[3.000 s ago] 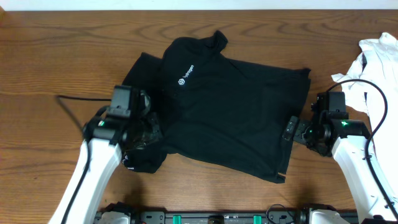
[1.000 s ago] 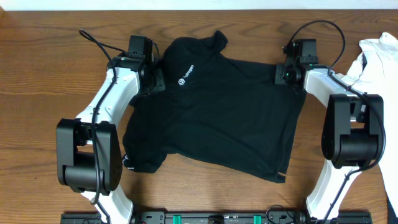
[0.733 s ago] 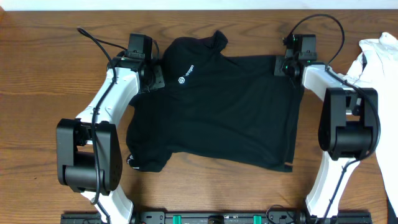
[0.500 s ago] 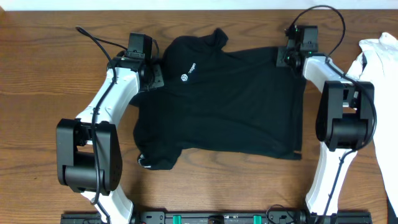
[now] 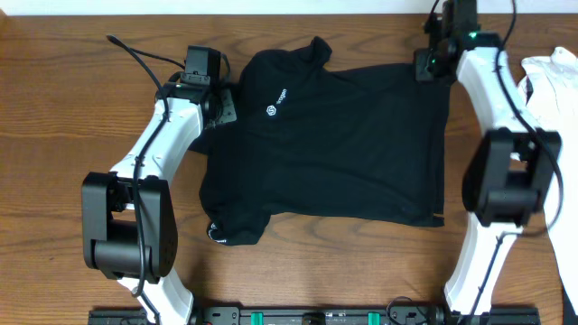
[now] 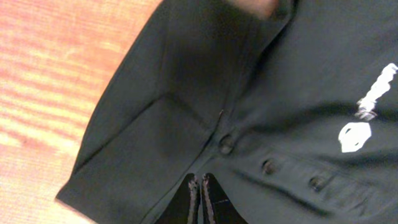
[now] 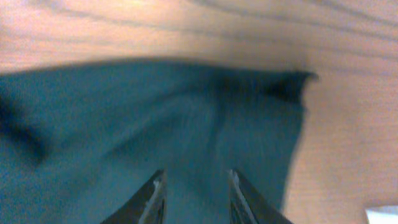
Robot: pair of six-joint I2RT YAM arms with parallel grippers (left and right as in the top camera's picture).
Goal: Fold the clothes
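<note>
A black polo shirt [image 5: 343, 135] with a small white logo [image 5: 274, 104] lies spread on the wooden table, collar toward the left edge. My left gripper [image 5: 224, 101] sits at the shirt's collar. In the left wrist view its fingertips [image 6: 200, 182] are pressed together on the black cloth [image 6: 186, 93], just below the button placket [image 6: 227, 146]. My right gripper [image 5: 432, 65] hovers over the shirt's far right corner. In the right wrist view its jaws [image 7: 194, 186] stand apart above the fabric [image 7: 155, 112], gripping nothing.
A heap of white clothes [image 5: 551, 81] lies at the table's right edge, close to the right arm. A cable [image 5: 135, 56] trails from the left arm across the wood at the far left. Bare wood [image 5: 63, 162] surrounds the shirt.
The shirt was pulled toward the far edge and squared up, its near side sliding up and to the right. The right gripper opened, let go and rose farther away. The left gripper moved to the shirt's collar.
</note>
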